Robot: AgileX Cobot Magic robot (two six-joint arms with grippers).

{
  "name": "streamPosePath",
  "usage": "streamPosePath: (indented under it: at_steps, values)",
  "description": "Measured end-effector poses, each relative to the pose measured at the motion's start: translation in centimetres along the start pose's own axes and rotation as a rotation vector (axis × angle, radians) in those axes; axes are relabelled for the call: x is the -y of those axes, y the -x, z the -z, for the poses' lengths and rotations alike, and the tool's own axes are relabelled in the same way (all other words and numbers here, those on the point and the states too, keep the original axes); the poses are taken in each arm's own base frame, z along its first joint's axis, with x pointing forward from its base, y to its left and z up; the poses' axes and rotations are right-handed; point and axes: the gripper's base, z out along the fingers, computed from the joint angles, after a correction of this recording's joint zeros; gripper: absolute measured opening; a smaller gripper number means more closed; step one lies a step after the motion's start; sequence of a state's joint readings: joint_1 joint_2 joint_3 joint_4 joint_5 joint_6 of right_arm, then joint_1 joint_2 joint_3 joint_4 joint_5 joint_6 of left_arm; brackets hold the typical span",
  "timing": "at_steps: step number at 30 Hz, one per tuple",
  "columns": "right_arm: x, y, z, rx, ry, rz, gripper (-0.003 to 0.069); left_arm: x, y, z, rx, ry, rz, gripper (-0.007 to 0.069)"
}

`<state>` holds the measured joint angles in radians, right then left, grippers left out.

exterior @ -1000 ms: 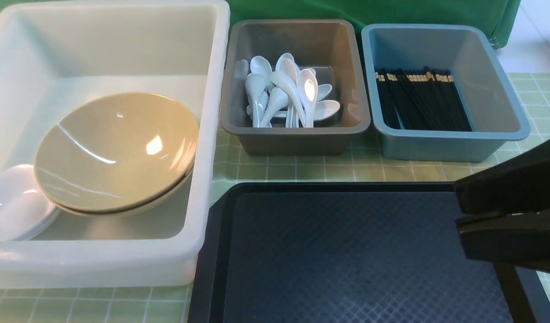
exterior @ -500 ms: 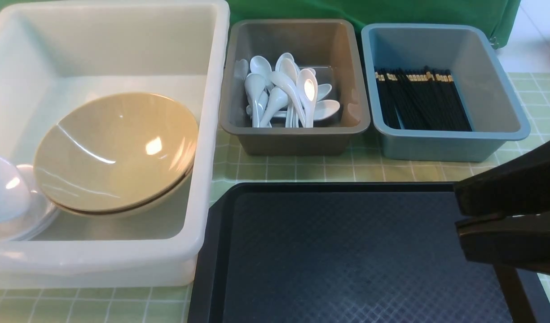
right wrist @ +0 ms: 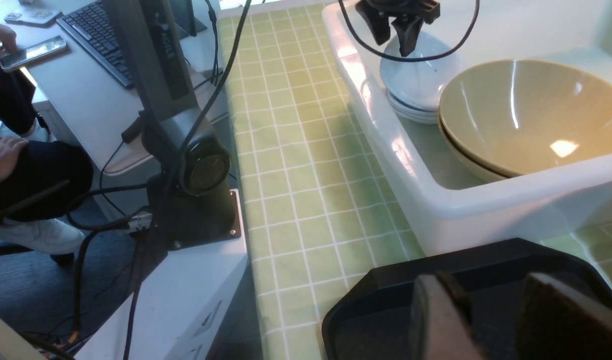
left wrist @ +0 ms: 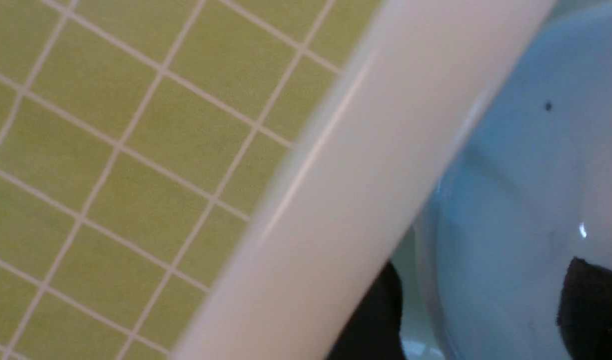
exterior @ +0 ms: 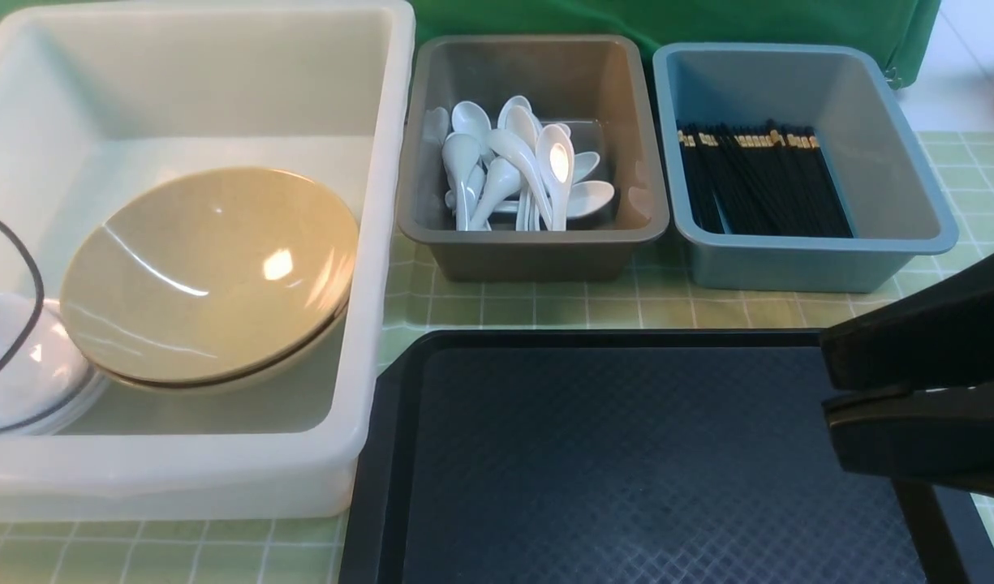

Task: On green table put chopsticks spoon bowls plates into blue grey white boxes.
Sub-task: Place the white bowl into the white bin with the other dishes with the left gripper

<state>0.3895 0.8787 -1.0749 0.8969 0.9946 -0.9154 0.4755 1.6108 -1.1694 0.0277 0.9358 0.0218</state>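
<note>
while three boxes (exterior: 537, 235) stand filled, two bowls (exterior: 208, 276) nest.

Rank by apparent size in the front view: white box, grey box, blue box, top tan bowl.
1. white box
2-3. blue box and grey box: look alike, unranked.
4. top tan bowl: smallest, though nearer the camera.

A black textured tray (exterior: 626, 462) lay nearest the camera; beyond the table edge stood a desk with a keyboard (right wrist: 93, 42) and a phone (right wrist: 32, 52)
</note>
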Motion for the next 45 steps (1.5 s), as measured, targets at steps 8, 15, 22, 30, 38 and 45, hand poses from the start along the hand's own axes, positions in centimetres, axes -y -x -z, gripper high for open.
streamPosePath:
  at_steps: [8,15,22,30,38,45]
  values:
    - [0.0,0.0,0.0,0.001,-0.001,-0.001,0.0236,0.9,-0.4,2.6,0.072,0.027,-0.048,0.0664]
    - [0.5,0.3,0.0,0.038,-0.051,0.000,0.0236,6.2,-3.2,11.1,0.345,-0.154,-0.275,0.0662]
    - [2.0,0.3,0.2,0.038,-0.219,-0.048,0.0233,12.2,-8.7,17.2,0.508,-0.406,-0.649,0.0554]
    - [5.7,-3.1,1.6,-0.328,-0.640,-0.267,0.0061,13.0,-14.1,19.0,0.496,-0.523,-0.822,0.0190]
    - [5.4,-4.9,3.9,-0.360,-0.866,-0.435,0.0022,12.3,-17.7,16.9,0.546,-0.664,-0.735,-0.0001]
    - [0.3,-9.1,6.9,0.001,-0.939,-0.345,0.0022,10.4,-21.3,15.9,0.516,-0.739,-0.643,-0.0001]
